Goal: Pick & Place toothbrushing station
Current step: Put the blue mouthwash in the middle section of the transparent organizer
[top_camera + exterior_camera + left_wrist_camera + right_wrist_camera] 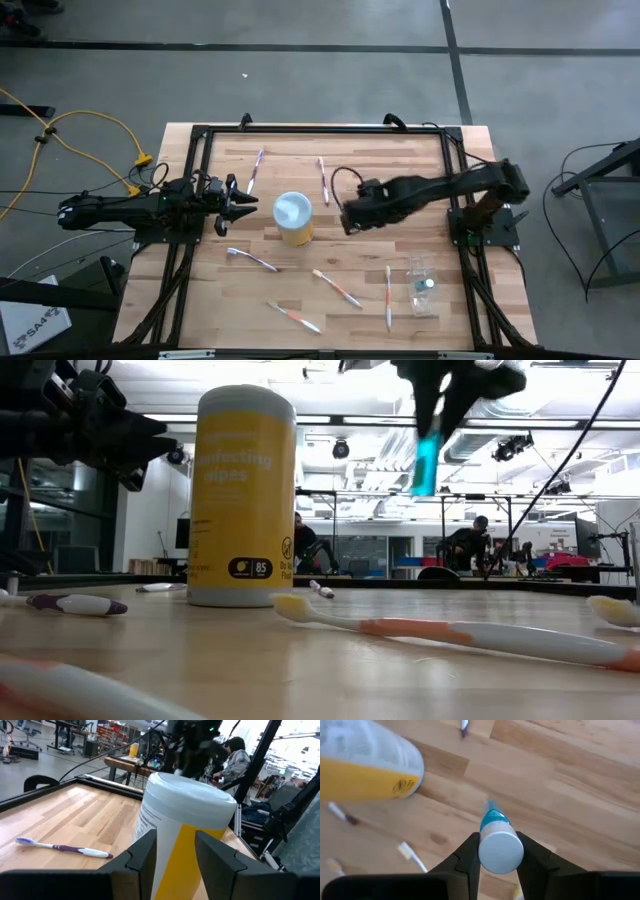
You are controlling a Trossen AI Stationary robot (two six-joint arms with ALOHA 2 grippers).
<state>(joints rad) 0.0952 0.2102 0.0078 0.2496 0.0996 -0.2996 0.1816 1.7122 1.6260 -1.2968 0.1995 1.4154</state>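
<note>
From above, six toothbrushes lie scattered on the wooden table point(200, 300) around one yellow wipes canister point(293, 219), with a clear cup point(421, 284) near the right edge; the left gripper point(240, 207) sits just beside the canister and the right gripper point(352, 218) hangs on its other side. At table height, an orange-handled toothbrush point(450, 632) lies in front and a teal tube point(427, 462) hangs from the raised right gripper. The left wrist shows its fingers point(145, 852) partly open and empty before the canister, while the right wrist shows its fingers point(470, 855) closed on the white-capped teal tube.
</note>
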